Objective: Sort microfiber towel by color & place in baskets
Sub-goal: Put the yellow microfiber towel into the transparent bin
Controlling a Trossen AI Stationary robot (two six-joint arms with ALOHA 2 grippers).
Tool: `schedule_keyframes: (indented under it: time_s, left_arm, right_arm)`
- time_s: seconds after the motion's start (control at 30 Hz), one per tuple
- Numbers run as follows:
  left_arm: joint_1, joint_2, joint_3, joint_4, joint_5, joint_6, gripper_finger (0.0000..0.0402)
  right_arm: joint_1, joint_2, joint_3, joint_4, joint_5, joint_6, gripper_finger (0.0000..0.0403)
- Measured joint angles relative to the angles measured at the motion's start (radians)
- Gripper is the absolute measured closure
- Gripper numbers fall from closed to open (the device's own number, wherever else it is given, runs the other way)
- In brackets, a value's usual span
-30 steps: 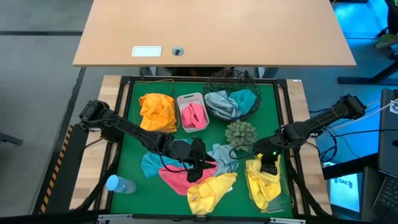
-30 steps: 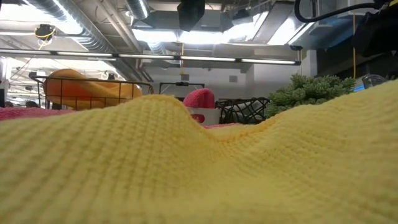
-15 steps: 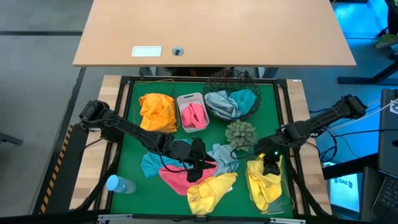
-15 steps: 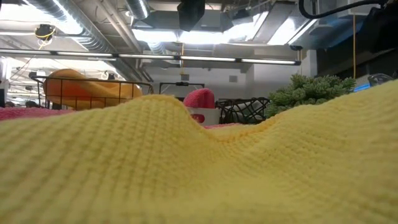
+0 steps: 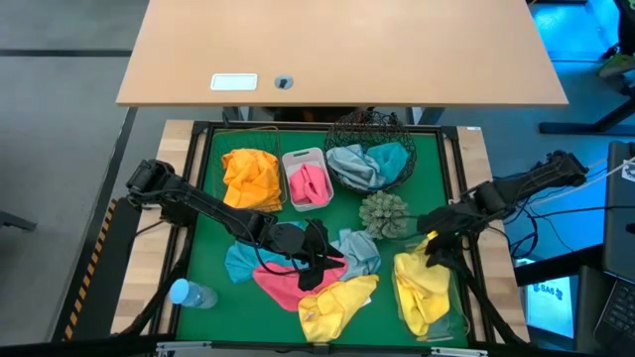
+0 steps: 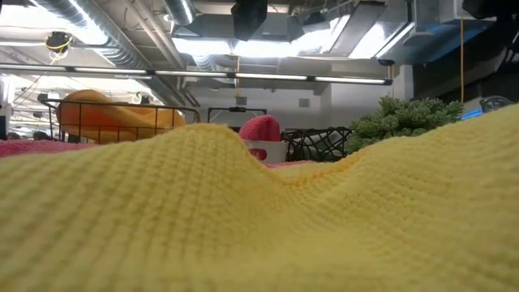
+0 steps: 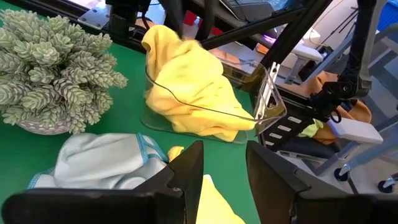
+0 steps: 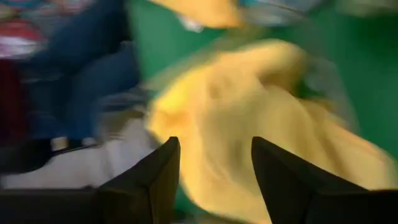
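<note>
A yellow towel (image 5: pixel 422 288) lies heaped in the clear tray (image 7: pixel 264 106) at the near right. My right gripper (image 5: pixel 434 253) hangs open above it, touching nothing; its wrist view shows the towel (image 8: pixel 249 118) below the spread fingers. My left gripper (image 5: pixel 314 268) stands open over the loose pile at the table's near middle: a pink towel (image 5: pixel 281 283), a yellow one (image 5: pixel 337 302), a teal one (image 5: pixel 238 260) and a pale blue one (image 7: pixel 106 158). Nothing is between its fingers (image 7: pixel 222 152).
At the far side stand a dark wire basket with an orange towel (image 5: pixel 250 177), a white tub with a pink towel (image 5: pixel 308 183) and a round mesh basket with teal and grey towels (image 5: pixel 369 164). A spiky plant (image 5: pixel 384 213) and a bottle (image 5: pixel 190 294) also stand here.
My right gripper has risen off the yellow towel in the clear tray and drawn a little toward the table's far right. The towel stays heaped in the tray.
</note>
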State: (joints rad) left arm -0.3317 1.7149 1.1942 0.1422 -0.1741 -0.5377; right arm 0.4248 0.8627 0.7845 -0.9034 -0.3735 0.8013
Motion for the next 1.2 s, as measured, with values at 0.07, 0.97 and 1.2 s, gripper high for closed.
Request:
schedule_keyframes:
  time_s: [0.07, 0.97, 1.2]
  left_arm:
    - [0.001, 0.000, 0.000, 0.000, 0.000, 0.000, 0.0287]
    - [0.007, 0.000, 0.000, 0.000, -0.026, 0.000, 0.0287]
    - [0.007, 0.000, 0.000, 0.000, -0.026, 0.000, 0.0287]
  right_arm:
    - [0.000, -0.010, 0.020, -0.107, 0.074, -0.001, 0.0205]
    - [0.000, -0.008, -0.035, -0.314, 0.275, 0.002, 0.0220]
    - [0.000, -0.008, -0.036, -0.311, 0.258, 0.002, 0.0311]
